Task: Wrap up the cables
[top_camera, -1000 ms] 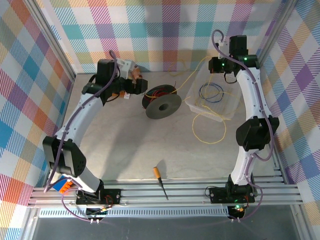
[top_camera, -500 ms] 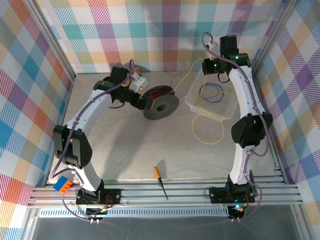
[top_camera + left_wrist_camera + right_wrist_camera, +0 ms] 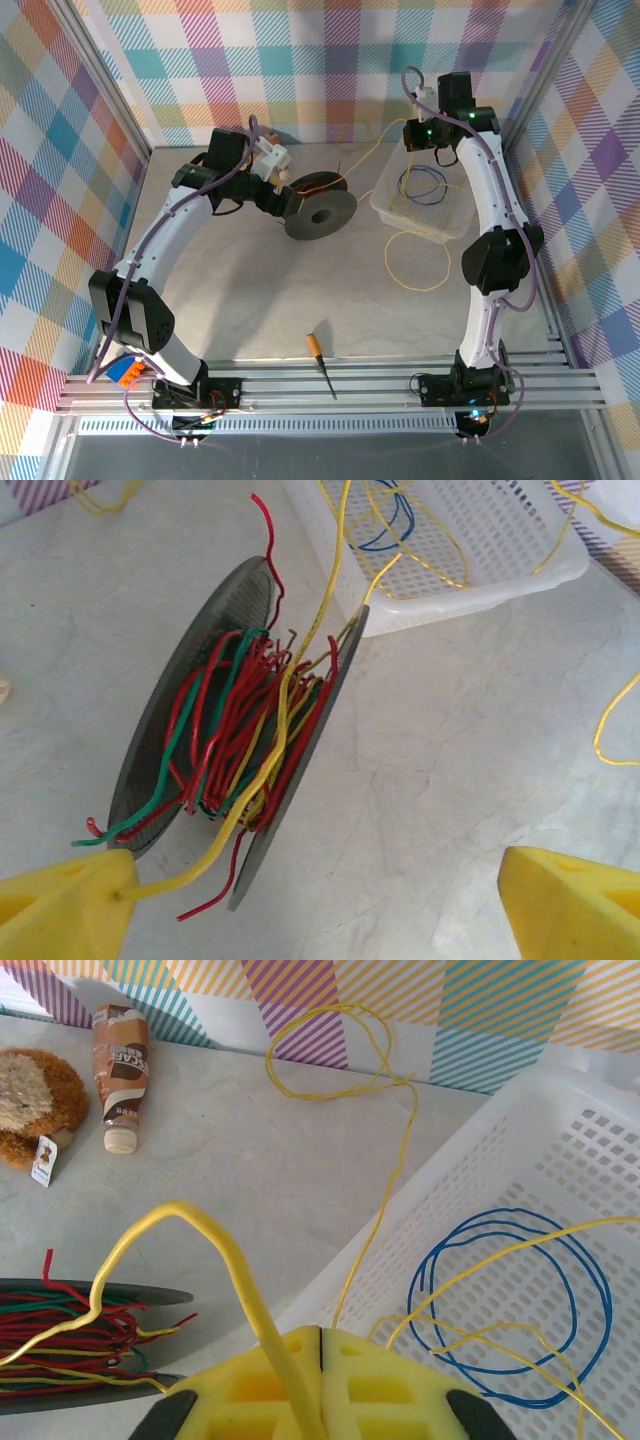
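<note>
Yellow cables (image 3: 247, 1295) run between a dark spool (image 3: 322, 213) and a white basket (image 3: 425, 205) at the far side of the table (image 3: 250, 300).
The right gripper (image 3: 320, 1350) stands over the far corner of the basket with its fingers pressed together. One of the cables comes up from the seam between them, bends over and goes down to the spool. More of them lie in loose loops inside the basket, over a blue cable (image 3: 500, 1216). One loop lies on the table just in front of the basket and another curls near the back wall. The left gripper (image 3: 320, 910) is just beside the spool, its fingers wide apart with nothing between them. A yellow end from the spool touches the tip of one finger (image 3: 70, 910). The spool carries a messy bundle of red, green and yellow wire.
</note>
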### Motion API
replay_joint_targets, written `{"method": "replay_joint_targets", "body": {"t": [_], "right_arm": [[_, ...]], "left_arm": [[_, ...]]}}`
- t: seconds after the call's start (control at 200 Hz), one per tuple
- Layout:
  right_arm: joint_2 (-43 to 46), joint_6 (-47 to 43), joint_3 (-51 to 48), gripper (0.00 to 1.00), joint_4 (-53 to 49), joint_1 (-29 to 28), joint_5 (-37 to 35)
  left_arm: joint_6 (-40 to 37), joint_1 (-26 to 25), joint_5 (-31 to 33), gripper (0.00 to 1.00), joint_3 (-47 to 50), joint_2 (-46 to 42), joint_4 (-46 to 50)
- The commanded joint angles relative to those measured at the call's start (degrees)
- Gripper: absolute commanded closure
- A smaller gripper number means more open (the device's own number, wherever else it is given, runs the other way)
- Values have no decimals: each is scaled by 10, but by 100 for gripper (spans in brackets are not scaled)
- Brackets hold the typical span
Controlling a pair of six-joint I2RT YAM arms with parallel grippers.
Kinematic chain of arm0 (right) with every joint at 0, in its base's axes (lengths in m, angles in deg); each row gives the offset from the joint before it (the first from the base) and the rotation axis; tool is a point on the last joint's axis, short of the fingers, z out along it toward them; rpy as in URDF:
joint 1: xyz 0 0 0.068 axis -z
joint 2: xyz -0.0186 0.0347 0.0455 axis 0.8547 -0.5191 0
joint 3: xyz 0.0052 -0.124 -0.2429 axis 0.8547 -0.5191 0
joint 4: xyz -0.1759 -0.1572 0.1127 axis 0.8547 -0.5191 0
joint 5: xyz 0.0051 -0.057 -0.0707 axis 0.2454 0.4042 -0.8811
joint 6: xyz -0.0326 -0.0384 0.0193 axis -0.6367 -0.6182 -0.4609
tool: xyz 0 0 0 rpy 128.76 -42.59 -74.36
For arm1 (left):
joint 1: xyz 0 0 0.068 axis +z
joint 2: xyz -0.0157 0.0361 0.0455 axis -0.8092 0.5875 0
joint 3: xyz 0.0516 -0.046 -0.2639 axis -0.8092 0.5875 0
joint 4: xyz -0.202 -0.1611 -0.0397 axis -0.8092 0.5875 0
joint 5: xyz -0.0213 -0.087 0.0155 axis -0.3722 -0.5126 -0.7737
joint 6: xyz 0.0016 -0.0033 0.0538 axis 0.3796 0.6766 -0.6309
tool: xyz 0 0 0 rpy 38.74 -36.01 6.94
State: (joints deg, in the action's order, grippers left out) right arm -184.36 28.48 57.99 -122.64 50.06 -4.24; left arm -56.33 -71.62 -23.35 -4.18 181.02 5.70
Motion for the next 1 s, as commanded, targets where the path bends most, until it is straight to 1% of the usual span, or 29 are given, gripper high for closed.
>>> {"method": "replay_joint_targets", "body": {"t": [0.0, 0.04, 0.11, 0.14, 0.255, 0.39, 0.49, 0.605, 0.62, 0.69, 0.825, 0.995], "right_arm": [[-11, -2, 20, 100, -6, -3, -2], [-12, -2, 21, 100, -7, -3, -3], [-13, -2, 21, 100, -7, -3, -6], [-13, -2, 20, 100, -6, -3, -8], [-8, 8, 23, 100, 10, -3, -19], [1, 23, 26, 100, 39, -3, -59], [-1, 17, 36, 100, 47, -3, -56], [-10, -2, 44, 100, 38, -3, -34], [-11, -21, 44, 100, 37, -4, -30], [-16, -41, 44, 100, 32, -4, -22], [-24, -65, 44, 100, 31, -4, -22], [-31, -85, 48, 100, 34, -4, -47]], "left_arm": [[-11, -5, 25, 6, -10, 3, -16], [-3, -5, 51, 0, 2, -3, -38], [12, -4, 111, 0, 22, -15, -81], [17, 1, 118, 0, 25, -15, -90], [24, 23, 64, 0, -7, 8, -80], [38, 49, -43, 0, -45, 34, -81], [21, 49, -75, 0, -97, 70, -43], [-8, 49, -81, 0, -164, 124, 2], [-10, 50, -82, 0, -175, 131, 8], [-24, 50, -79, 0, -220, 165, 42], [-39, 46, -77, 0, -297, 216, 96], [-67, 29, -51, 1, -338, 246, 140]]}}
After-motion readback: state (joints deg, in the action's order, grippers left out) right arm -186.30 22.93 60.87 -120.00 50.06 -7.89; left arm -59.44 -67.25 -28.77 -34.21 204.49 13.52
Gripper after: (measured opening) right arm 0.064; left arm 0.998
